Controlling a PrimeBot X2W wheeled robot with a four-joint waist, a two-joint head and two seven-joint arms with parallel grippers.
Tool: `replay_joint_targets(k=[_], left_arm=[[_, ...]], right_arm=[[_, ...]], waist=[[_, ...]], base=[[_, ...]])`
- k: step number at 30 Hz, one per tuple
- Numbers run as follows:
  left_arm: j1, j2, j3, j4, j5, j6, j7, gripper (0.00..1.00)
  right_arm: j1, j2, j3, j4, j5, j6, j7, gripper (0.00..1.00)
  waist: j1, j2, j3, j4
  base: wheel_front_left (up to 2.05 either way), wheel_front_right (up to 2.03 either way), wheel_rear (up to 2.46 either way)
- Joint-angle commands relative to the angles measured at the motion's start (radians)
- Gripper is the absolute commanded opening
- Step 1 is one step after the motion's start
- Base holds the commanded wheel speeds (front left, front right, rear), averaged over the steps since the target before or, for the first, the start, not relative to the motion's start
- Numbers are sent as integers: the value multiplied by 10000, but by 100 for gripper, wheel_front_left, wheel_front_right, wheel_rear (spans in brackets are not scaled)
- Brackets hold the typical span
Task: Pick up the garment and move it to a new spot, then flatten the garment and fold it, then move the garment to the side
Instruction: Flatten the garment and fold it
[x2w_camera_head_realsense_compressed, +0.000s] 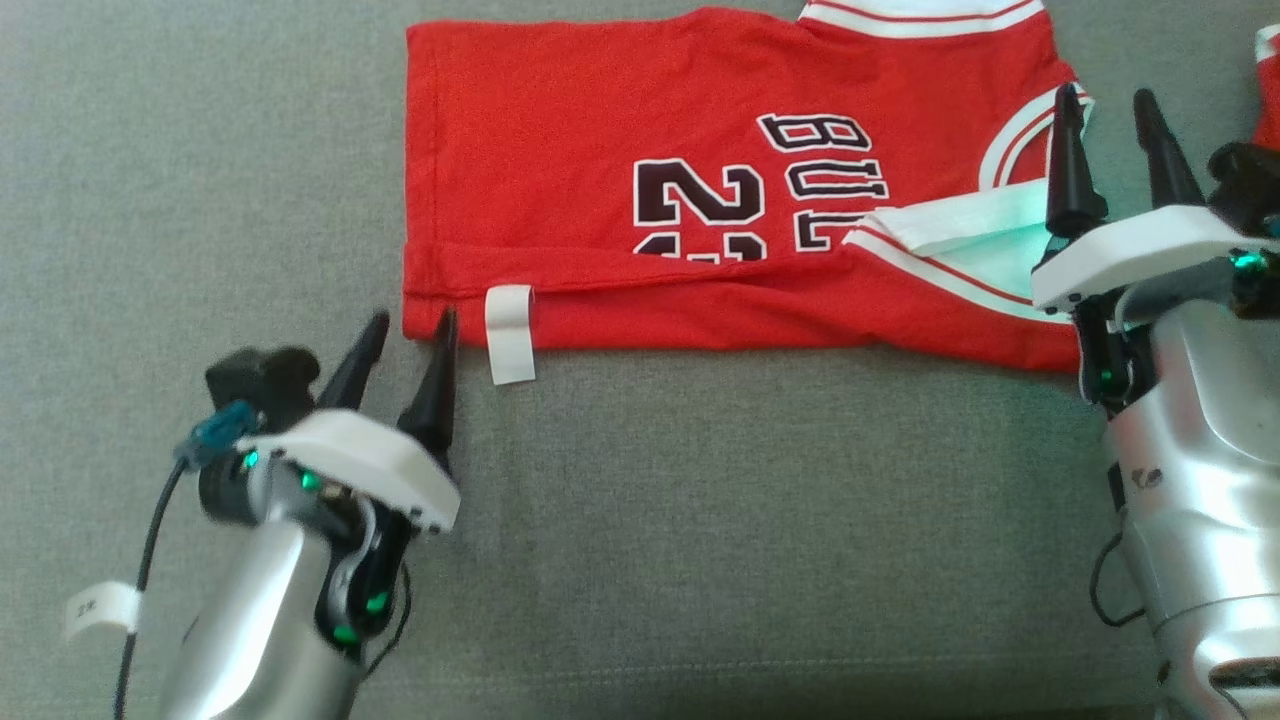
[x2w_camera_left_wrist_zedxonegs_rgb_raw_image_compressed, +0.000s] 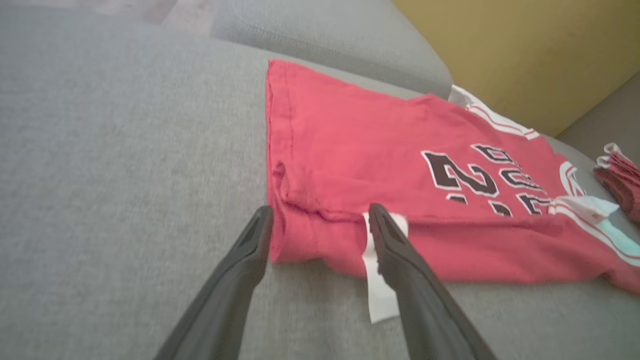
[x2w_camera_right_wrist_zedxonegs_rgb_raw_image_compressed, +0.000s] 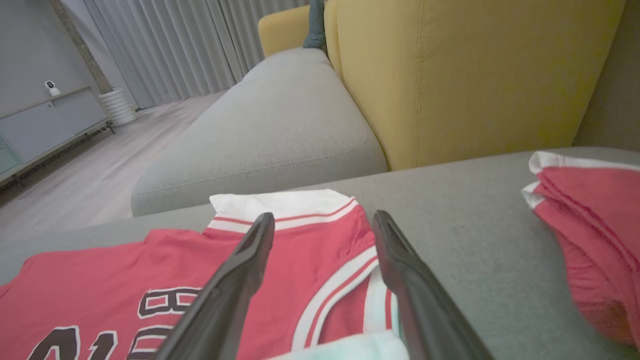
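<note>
The garment (x2w_camera_head_realsense_compressed: 620, 170) is a red basketball jersey with white trim and dark numbers, lying flat on the grey cushion with its near edge folded over. A white tag (x2w_camera_head_realsense_compressed: 510, 333) hangs off that folded edge. My left gripper (x2w_camera_head_realsense_compressed: 410, 335) is open at the jersey's near left corner (x2w_camera_left_wrist_zedxonegs_rgb_raw_image_compressed: 300, 240), its fingers straddling the corner with nothing gripped. My right gripper (x2w_camera_head_realsense_compressed: 1110, 110) is open above the jersey's neck and armhole end (x2w_camera_right_wrist_zedxonegs_rgb_raw_image_compressed: 320, 235), holding nothing. A folded-back white flap (x2w_camera_head_realsense_compressed: 960, 230) lies just left of it.
A second red and white garment (x2w_camera_right_wrist_zedxonegs_rgb_raw_image_compressed: 590, 220) lies bunched to the right, close to my right gripper. A yellow sofa back (x2w_camera_right_wrist_zedxonegs_rgb_raw_image_compressed: 470, 75) rises behind the grey seat cushion (x2w_camera_head_realsense_compressed: 700, 520). Bare grey cushion stretches in front of and left of the jersey.
</note>
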Motion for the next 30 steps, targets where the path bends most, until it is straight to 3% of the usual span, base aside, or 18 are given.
replay_joint_targets(k=[1, 9, 18, 25, 29, 30], left_arm=[[-138, 280, 290, -363, -112, 61, 43, 100], [431, 612, 487, -947, -523, 538, 1225, 100], [190, 834, 1011, -413, -879, 1047, 1769, 100], [177, 954, 1249, -99, -1120, 1098, 1844, 100], [120, 936, 1307, -21, -1300, 1060, 1950, 49], [92, 912, 1321, -20, -1371, 1032, 1964, 18]], right_arm=[[-237, -18, 246, -378, -82, -9, -105, 100], [709, 34, 575, -1934, 5, -9, -130, 100], [2000, 262, 603, -4084, 72, -9, 351, 100], [2805, 414, 221, -5085, 2, -9, 617, 100], [3203, 484, 254, -5348, -74, -9, 1024, 100], [3407, 498, 302, -5382, -89, -9, 1268, 100]], waist=[[0, 0, -64, -20], [0, 0, -380, -298], [0, 0, -179, -1036], [0, 0, -136, -1395], [0, 0, -97, -1496], [0, 0, -88, -1513]], base=[[0, 0, 0], [0, 0, 0], [0, 0, 0], [0, 0, 0], [0, 0, 0], [0, 0, 0]])
